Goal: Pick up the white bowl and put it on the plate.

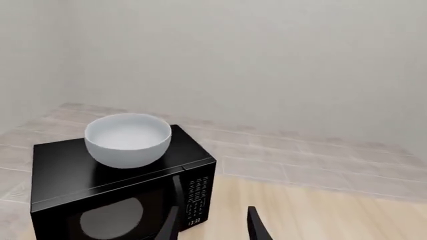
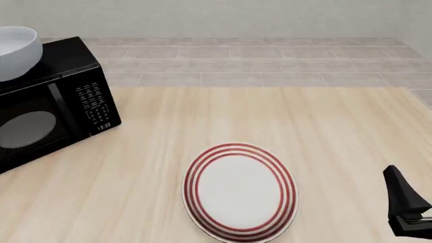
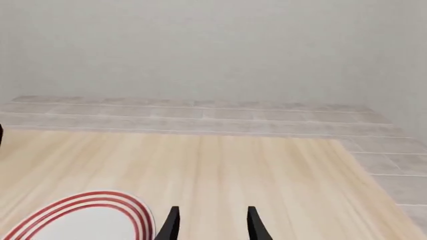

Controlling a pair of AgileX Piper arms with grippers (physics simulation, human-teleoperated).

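Observation:
The white bowl (image 1: 127,139) stands upright on top of a black microwave (image 1: 80,200); it also shows at the far left of the front view (image 2: 13,50). The plate (image 2: 241,190), white with red rings, lies flat on the table near the front middle, and its edge shows in the right wrist view (image 3: 80,220). My left gripper (image 1: 210,227) is open and empty, short of the microwave and below the bowl's height; it is out of the front view. My right gripper (image 3: 210,227) is open and empty, to the right of the plate; it also shows in the front view (image 2: 405,202).
The microwave (image 2: 47,101) stands at the table's left side, door shut, with its clock panel facing the arms. The wooden table (image 2: 304,126) ends at a tiled floor behind and to the right, with a plain wall beyond.

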